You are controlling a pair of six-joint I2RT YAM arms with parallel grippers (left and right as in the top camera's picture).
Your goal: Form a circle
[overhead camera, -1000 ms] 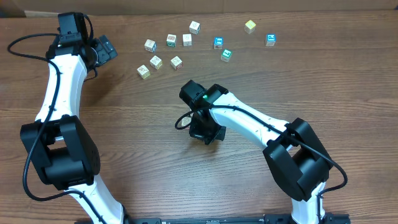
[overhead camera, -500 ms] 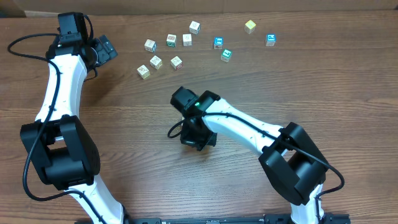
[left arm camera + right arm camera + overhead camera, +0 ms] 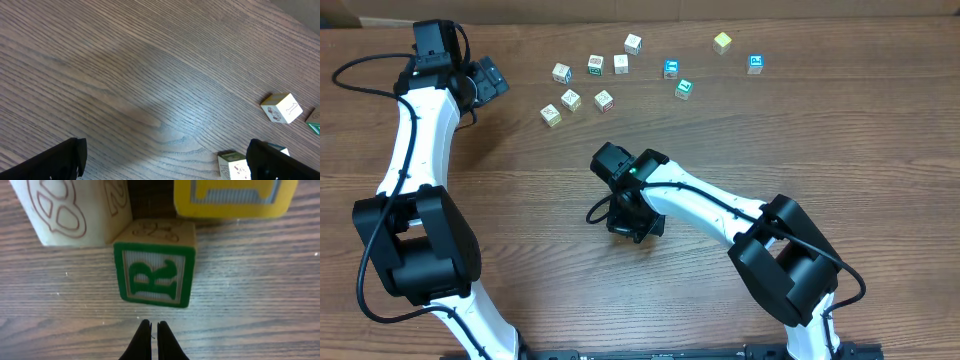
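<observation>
The right pincer (image 3: 154, 334) was pressed fully shut with nothing between its tips, which made it a narrow pusher, not a grasper. It sat just short of the green R cube (image 3: 154, 275), apparently lined up to nudge that cube in among its neighbours. The circle (image 3: 155, 232) lay directly ahead of those tips in the right wrist view. The R cube was at the centre of the frame, a whitish cube (image 3: 70, 210) crowded close at upper left and a yellow-framed cube (image 3: 235, 197) at upper right. A dark gap separated the two upper ones. Only these three showed, so I could not tell whether the ring was closed.

From overhead, the right pincer (image 3: 635, 215) stood over the clump just below the centre of the frame and hid it entirely. That view showed instead the loose cubes (image 3: 603, 100) scattered along the upper middle of the worktop (image 3: 520, 180), well apart from the clump. The left pincer (image 3: 488, 78) was at upper left, wide open and holding nothing, probably parked out of the way. Its own wrist camera showed its dark fingers (image 3: 55, 160) at the two bottom corners, bare wood between them and stray cubes (image 3: 282, 107) at lower right.
</observation>
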